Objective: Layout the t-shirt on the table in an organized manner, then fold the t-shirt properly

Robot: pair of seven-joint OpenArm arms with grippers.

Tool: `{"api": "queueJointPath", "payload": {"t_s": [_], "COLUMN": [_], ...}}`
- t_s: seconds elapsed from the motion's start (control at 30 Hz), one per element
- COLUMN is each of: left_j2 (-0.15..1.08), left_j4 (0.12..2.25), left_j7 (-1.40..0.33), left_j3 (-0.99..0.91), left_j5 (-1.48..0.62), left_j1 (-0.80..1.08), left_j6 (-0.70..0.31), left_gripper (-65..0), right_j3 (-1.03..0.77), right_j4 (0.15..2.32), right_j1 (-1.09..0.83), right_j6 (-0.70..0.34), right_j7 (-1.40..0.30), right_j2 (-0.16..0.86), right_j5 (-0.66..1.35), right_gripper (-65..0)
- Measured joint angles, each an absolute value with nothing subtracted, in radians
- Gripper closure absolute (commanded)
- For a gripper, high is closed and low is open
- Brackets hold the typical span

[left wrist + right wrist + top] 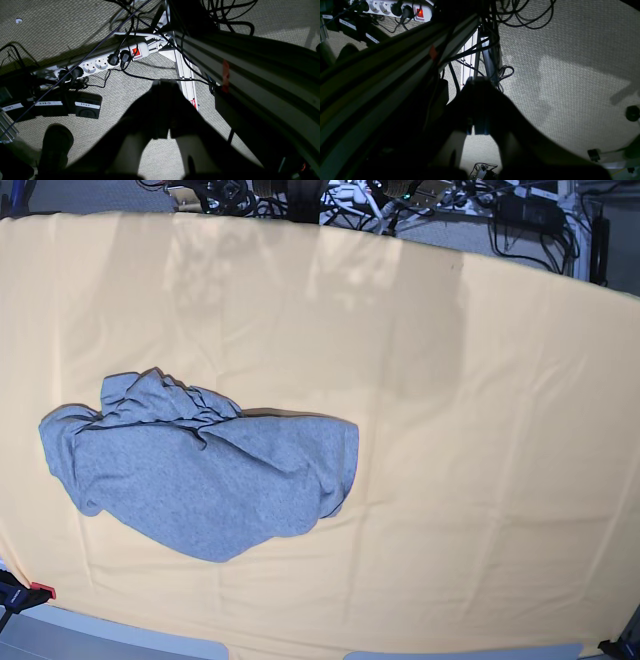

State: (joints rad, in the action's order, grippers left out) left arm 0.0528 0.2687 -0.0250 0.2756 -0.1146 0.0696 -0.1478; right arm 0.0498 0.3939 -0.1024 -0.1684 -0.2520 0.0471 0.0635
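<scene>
Both my grippers — left gripper (161, 110), right gripper (478, 107) — hang pinched shut and empty over carpet, beside boxes (62, 106) labelled "ZERO" and "STOP". Well away from my fingers, the t-shirt (205, 475) lies crumpled on the table (480, 430) — left of centre.

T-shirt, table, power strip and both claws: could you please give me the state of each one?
T-shirt: crumpled heap, not laid out.
Table: covered by slightly wrinkled yellow-orange cloth.
Left claw: shut, empty, hanging off the table.
Right claw: shut, empty, hanging off the table.
Power strip: switch lit red.
</scene>
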Motion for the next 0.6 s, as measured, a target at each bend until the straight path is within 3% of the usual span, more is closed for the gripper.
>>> {"api": "queueJointPath", "payload": {"t_s": [0.6], "left_j2": [0.053], "left_j4": [0.269], "left_j7": [-0.025], "left_j3": [0.276], "left_j5": [-0.115], "left_j1": [0.07], "left_j6": [-0.148], "left_gripper": [0.0], "right_j3": [0.05], "right_j4": [0.411], "right_j1": [-0.102], "right_j6": [-0.169], "right_j7": [-0.251], "right_j2": [0.047], "right_j5": [0.064], "right_gripper": [0.0]}}
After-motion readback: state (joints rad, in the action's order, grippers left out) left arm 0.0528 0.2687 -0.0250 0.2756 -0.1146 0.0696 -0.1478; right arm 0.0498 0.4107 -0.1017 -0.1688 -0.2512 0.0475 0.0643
